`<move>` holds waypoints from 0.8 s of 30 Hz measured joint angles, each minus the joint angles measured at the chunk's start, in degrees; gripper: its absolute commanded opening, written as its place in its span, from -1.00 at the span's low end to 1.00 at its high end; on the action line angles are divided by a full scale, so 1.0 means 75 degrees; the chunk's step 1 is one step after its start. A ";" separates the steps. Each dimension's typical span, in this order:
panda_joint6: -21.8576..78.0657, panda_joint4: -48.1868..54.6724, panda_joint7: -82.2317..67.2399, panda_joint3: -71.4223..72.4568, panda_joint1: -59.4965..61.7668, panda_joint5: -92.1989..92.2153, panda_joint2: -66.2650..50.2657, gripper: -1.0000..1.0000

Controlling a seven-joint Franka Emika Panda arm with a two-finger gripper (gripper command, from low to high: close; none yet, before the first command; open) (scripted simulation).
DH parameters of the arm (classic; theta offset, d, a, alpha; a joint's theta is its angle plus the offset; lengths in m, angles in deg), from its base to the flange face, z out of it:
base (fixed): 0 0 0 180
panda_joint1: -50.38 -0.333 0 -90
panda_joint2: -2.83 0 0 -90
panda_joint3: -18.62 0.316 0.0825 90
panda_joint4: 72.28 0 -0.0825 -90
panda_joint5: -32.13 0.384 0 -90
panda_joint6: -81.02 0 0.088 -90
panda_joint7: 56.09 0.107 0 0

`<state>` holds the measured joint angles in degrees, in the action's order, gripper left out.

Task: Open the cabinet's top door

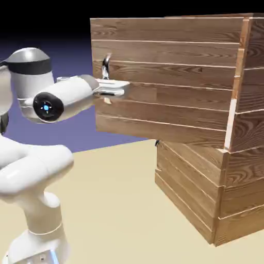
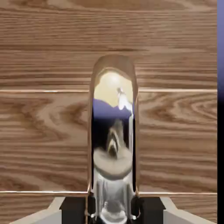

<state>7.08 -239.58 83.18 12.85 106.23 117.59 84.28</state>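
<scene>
Gripping the handle [image 2: 112,144] with the end effector [image 2: 113,210], toward nine o'clock on the top door [image 1: 175,77], exterior view.

Exterior view beside the arm; hand view close, facing the same wooden door [image 2: 175,140].

The exterior view's right edge cut off the cabinet [image 1: 242,175], and its left edge cropped the arm [image 1: 38,170]. The gripper's fingertips [image 2: 73,210] were too small to tell in the exterior view. In the hand view, the bottom edge cut off the silver handle [image 2: 113,144], and the top door [image 2: 43,52] ran past the top, left and bottom edges.
</scene>
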 measured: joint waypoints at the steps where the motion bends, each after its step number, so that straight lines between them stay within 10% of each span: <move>1: 0.0168 0.0116 -0.0171 -0.0226 -0.0049 -0.0256 -0.0277 -1.00; 24: 0.4155 0.4804 -0.3559 -0.4539 -0.3264 -0.4353 -0.6646 -1.00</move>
<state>38.25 -203.55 56.49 -21.19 81.76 84.94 34.44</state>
